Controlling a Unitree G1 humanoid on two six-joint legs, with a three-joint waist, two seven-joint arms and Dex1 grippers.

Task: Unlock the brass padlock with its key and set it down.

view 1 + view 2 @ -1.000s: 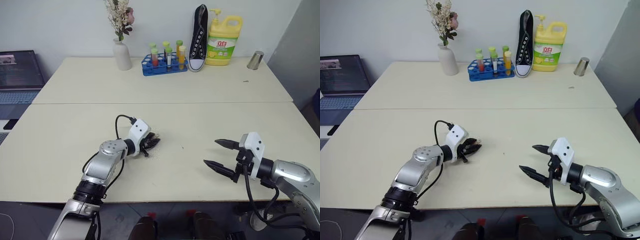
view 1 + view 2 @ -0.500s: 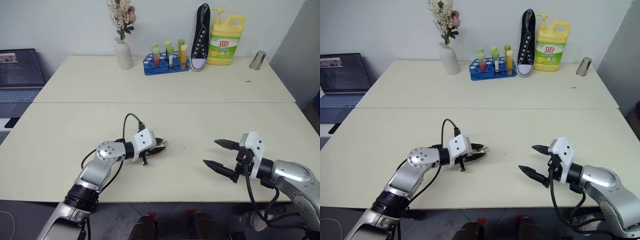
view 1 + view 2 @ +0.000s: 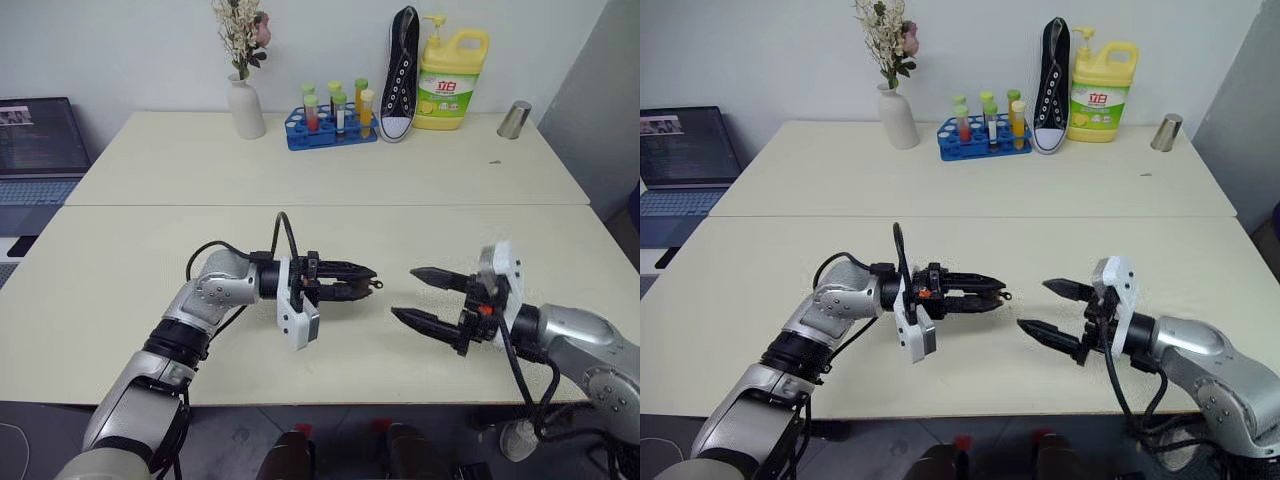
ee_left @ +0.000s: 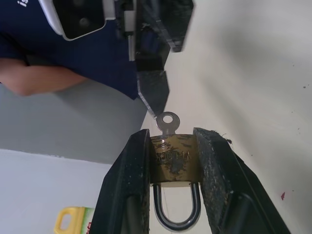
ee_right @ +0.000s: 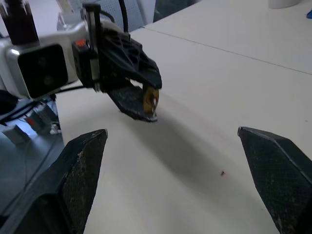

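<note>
Left gripper pinches the brass padlock above the table; right gripper faces it with fingers spread wide, holding nothing.

From the left wrist, the padlock's gold body sits clamped between the two black fingers, its silvery shackle curving back toward the wrist, and the key stands in the body with only its round bow showing, the blade hidden inside. Just beyond the key hangs one tip of the right gripper, near it but apart. In the head views the padlock is nearly swallowed by the left fingers, a small speck at their tips. From the right wrist it shows as a thin gold sliver, edge-on. A person's arm and dark blue shirt are partly visible behind.
</note>
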